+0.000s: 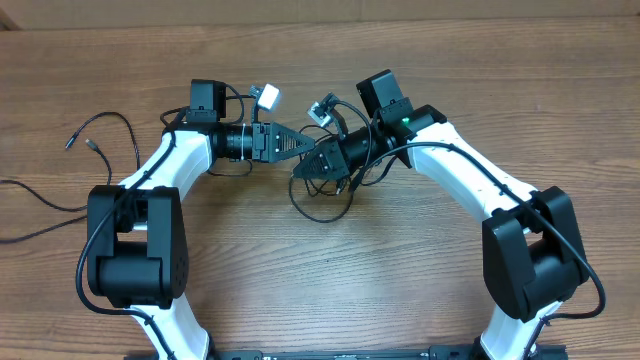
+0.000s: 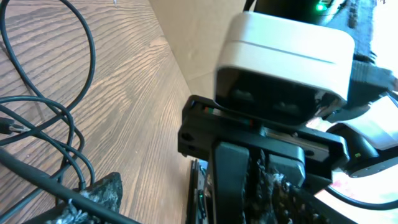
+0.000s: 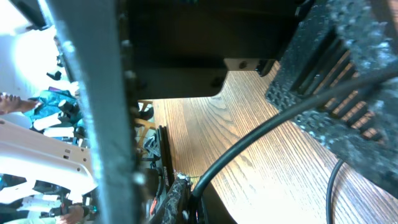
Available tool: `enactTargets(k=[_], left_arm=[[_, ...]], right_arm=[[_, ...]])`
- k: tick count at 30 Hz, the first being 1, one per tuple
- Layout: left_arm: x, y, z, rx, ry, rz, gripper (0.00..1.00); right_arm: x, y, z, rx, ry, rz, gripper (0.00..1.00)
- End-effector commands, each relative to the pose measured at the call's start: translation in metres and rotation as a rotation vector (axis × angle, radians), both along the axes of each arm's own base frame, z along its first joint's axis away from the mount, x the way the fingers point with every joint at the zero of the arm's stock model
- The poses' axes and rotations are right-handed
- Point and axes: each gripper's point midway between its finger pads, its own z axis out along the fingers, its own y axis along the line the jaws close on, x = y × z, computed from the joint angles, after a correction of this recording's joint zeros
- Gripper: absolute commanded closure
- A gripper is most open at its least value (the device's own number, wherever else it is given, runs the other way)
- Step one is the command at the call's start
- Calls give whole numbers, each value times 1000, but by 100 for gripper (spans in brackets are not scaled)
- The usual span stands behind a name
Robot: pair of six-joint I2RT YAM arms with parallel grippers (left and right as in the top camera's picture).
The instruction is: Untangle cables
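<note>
Mid-surface, right hand point(image 1: 302, 168) pinched shut on cables point(image 3: 273, 126), left hand point(image 1: 300, 148) spread alongside; next likely grab a strand, pull apart

- The table point(image 1: 320, 300) is wood, matt, with a straight grain. In my left wrist view the grain looks faintly ridged.
- The cables point(image 1: 322, 210) are thin black cords with a smooth, slightly shiny skin, rubber or plastic by the look.
- The fingers point(image 2: 99, 196) of my left pincer point(image 1: 300, 144) are black, rough and pitted, with pale frayed specks.
- The pads point(image 3: 348, 118) of my right pincer point(image 1: 300, 170) are the same coarse, crumbly black, ribbed in places.
- My arm shells point(image 1: 170, 158) are smooth, glossy white plastic, and the joints point(image 1: 135, 250) are matt black.
- The camera housing point(image 2: 286, 50) is smooth white plastic with a soft sheen.
</note>
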Motion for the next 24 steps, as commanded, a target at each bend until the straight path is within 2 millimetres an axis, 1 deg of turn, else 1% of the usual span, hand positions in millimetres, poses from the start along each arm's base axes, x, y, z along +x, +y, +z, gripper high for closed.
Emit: enactTargets(k=[1, 5, 7, 8, 9, 10, 11, 13, 14, 15, 16, 17, 19, 21, 23, 24], left_arm=[[7, -1, -6, 36, -3, 17, 26], [10, 0, -12, 68, -6, 34, 35], [10, 0, -12, 68, -7, 34, 45], [11, 0, -11, 68, -16, 35, 57], [13, 0, -11, 71, -35, 38, 72], [16, 0, -12, 81, -53, 44, 92], [18, 1, -15, 98, -62, 55, 96], [21, 2, -21, 134, -64, 74, 96], [24, 3, -25, 158, -65, 87, 96], [26, 4, -29, 183, -67, 101, 96], [28, 5, -33, 205, -69, 112, 96], [32, 7, -38, 237, -67, 131, 96], [36, 12, -48, 295, -29, 171, 96], [37, 19, -57, 347, -4, 195, 96], [39, 26, -64, 385, 11, 218, 96], [39, 29, -67, 401, 13, 225, 95]], right_arm=[[-3, 4, 11, 39, -47, 31, 96], [-4, 5, 15, 63, -50, 44, 96], [-6, 7, 16, 65, -50, 50, 96], [-7, 8, 16, 64, -48, 53, 96], [-9, 9, 16, 64, -48, 58, 96], [-10, 10, 16, 64, -48, 61, 96], [-11, 11, 15, 63, -49, 63, 96], [-10, 11, 13, 51, -54, 58, 96], [-9, 11, 11, 38, -56, 50, 94], [-6, 10, 8, 16, -53, 34, 84], [-4, 9, 4, -10, -40, 12, 70], [1, 6, -1, -50, -20, -25, 62], [9, 0, -12, -121, 6, -91, 58], [16, -7, -20, -178, 22, -141, 56], [19, -14, -26, -212, 29, -165, 54], [21, -18, -28, -228, 40, -181, 51]])
